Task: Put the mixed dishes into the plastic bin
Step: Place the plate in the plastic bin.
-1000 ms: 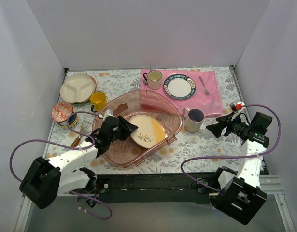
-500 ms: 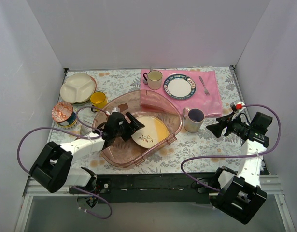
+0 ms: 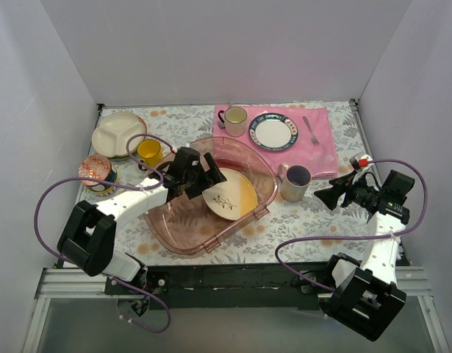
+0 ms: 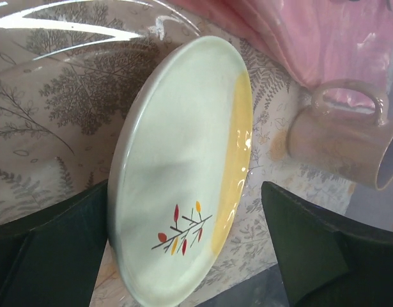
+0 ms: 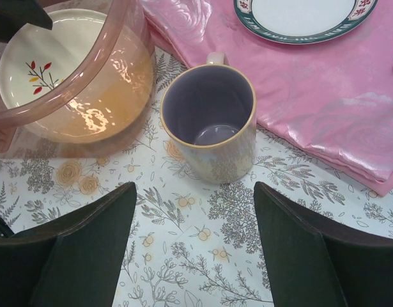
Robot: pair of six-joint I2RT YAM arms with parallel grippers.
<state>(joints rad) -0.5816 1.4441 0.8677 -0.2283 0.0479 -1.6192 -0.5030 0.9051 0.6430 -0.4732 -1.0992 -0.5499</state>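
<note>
The plate (image 3: 229, 195) lies in the bin (image 3: 176, 226), a mug (image 3: 295, 182) just right of it.

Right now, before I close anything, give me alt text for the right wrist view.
A grey mug with a purplish inside stands upright and empty on the floral tablecloth, just ahead of the open right claw, untouched. Upper left, the pink plastic bin holds the cream floral plate; upper right, a blue-rimmed plate sits on pink cloth.

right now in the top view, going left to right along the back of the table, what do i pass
section plate → yellow mug → cream mug → blue-rimmed plate → fork
</note>
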